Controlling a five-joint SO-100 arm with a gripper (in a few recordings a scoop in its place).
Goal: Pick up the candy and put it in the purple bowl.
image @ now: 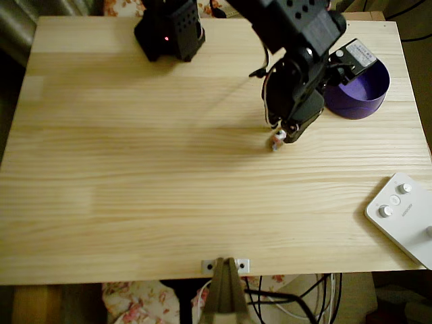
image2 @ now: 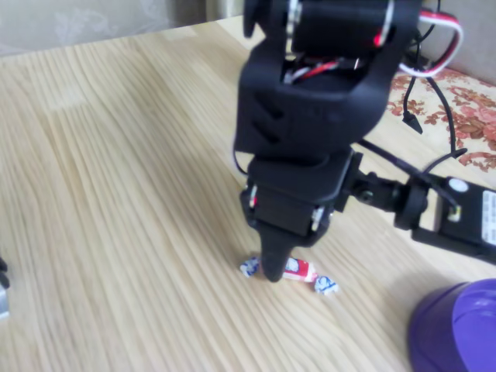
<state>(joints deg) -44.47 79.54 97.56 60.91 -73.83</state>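
The candy (image2: 301,270) lies flat on the wooden table, a small red and white sweet with twisted ends; in the overhead view the candy (image: 277,142) is a tiny speck right of centre. My black gripper (image2: 273,267) points straight down at it, and its near finger stands on the table in front of the wrapper's middle. The other finger is hidden behind, so the gap is unseen. From above, the gripper (image: 289,133) sits just up and right of the sweet. The purple bowl (image: 368,94) stands at the table's far right, partly under the arm, and the bowl (image2: 457,329) also shows at the lower right corner.
A white box with knobs (image: 405,212) rests at the table's right front edge. The arm's black base (image: 169,30) stands at the back. Cables (image2: 434,93) hang beside the arm near the bowl. Bare wood stretches to the left.
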